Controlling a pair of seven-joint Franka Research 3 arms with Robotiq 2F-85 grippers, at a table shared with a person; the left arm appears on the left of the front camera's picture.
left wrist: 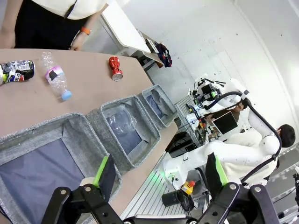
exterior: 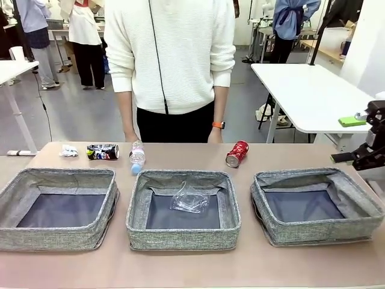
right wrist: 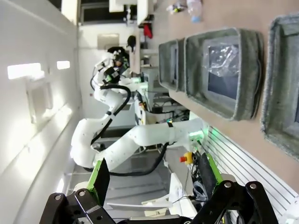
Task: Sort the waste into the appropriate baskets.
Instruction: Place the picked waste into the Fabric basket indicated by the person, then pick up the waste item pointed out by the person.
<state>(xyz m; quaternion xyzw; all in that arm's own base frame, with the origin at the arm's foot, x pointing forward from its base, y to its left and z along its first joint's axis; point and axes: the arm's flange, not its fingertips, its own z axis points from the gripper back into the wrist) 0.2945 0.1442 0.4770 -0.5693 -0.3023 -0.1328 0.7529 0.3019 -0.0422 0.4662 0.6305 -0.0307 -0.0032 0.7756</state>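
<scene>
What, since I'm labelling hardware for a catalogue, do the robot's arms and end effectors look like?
Both arms are glossy white with rounded joints: the right arm, the left arm. The left end effector and right end effector are black, bolted linkages, each with two fingers faced with bright green pads.

Person cut off above the shoulders by the top edge, left basket clipped by the left edge, right arm mostly beyond the right edge, crushed dark blue can with print too small to read, white paper wad indistinct in shape
</scene>
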